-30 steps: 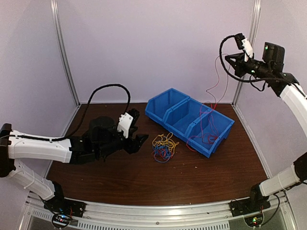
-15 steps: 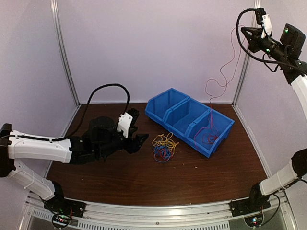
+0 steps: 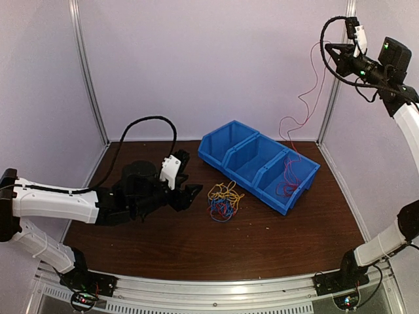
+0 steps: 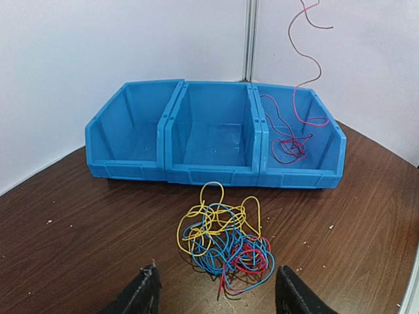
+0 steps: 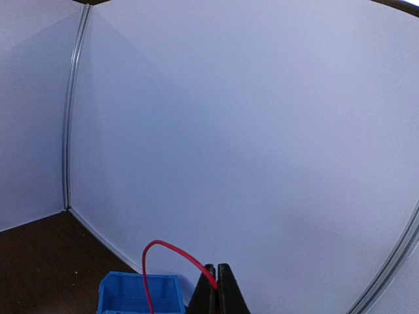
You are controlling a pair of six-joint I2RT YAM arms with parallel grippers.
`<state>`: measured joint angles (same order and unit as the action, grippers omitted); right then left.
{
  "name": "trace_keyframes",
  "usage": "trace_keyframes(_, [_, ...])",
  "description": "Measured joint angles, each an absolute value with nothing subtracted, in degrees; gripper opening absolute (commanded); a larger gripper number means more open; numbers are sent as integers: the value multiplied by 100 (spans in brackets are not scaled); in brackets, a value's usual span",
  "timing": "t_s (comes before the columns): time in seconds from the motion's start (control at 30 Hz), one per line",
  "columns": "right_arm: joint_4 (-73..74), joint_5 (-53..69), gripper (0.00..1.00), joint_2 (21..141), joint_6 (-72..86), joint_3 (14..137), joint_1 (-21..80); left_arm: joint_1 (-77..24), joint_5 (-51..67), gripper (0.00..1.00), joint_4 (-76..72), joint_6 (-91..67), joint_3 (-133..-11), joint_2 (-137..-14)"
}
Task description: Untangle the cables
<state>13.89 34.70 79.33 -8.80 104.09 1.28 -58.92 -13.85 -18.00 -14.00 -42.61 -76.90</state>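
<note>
A tangle of yellow, blue and red cables point(image 3: 222, 199) lies on the brown table in front of the blue bins; it also shows in the left wrist view point(image 4: 226, 239). My left gripper point(image 3: 186, 194) is open and empty, low over the table just left of the tangle, its fingertips point(image 4: 145, 292) short of it. My right gripper point(image 3: 329, 52) is raised high at the back right, shut on a long red cable point(image 3: 314, 85) that hangs down into the rightmost bin point(image 3: 288, 176). The red cable shows pinched between its fingers point(image 5: 211, 282) and coiled in the bin point(image 4: 291, 140).
A row of three joined blue bins point(image 3: 258, 163) stands at the back centre-right; the left and middle compartments hold nothing. White walls and metal corner posts point(image 3: 88, 72) enclose the table.
My right gripper has risen and swung back to the right, drawing the red cable up so more of it hangs loosely above the rightmost bin. The left arm has barely moved.
</note>
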Motion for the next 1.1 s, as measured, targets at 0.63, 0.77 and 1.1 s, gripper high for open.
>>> trace_keyframes(0.63, [698, 2775, 0, 7614, -1544, 7865, -16, -5892, -1326, 61, -1857, -1496, -4080, -7693])
trace_keyframes(0.77, [572, 2738, 0, 7614, -1651, 7432, -130, -5892, -1328, 61, -1879, -1494, -4049, -7693])
trace_keyframes(1.1, [419, 2862, 0, 7614, -1855, 6722, -165, -5892, -1334, 61, -1964, -1490, -4047, -7771])
